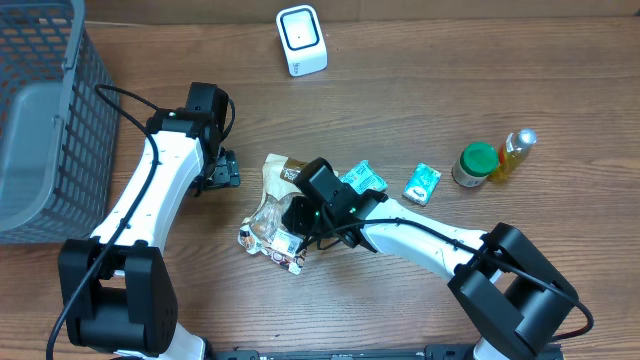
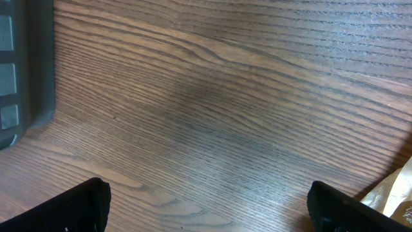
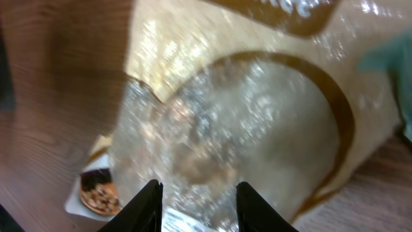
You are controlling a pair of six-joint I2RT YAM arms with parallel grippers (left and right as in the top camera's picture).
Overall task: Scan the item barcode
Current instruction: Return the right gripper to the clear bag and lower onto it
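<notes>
**Hovering over the snack bag, scanner well apart**

Your snack bag lies crumpled on the tabletop near the centre, tan with a clear window and a small picture of nuts at one corner. The right end effector sits directly on top of it. In the right wrist view the bag fills nearly the whole frame, and the two black fingertips stand a little apart over the clear window. That view is blurred, so you cannot tell whether they are pinching any film or merely resting above it.

Your left end effector hangs just left of the bag, not touching it. Its jaws are spread wide with nothing but bare wood between them, and a corner of the bag shows at the right edge of the left wrist view.

The white barcode scanner stands at the far edge of the tabletop, well apart from the bag, with open wood between them.

To the right of the bag you have two teal packets, one just beside the right arm and another further out. Beyond them stand a jar with a green lid and a small bottle of yellow liquid, close together. A grey mesh basket occupies the left side.
</notes>
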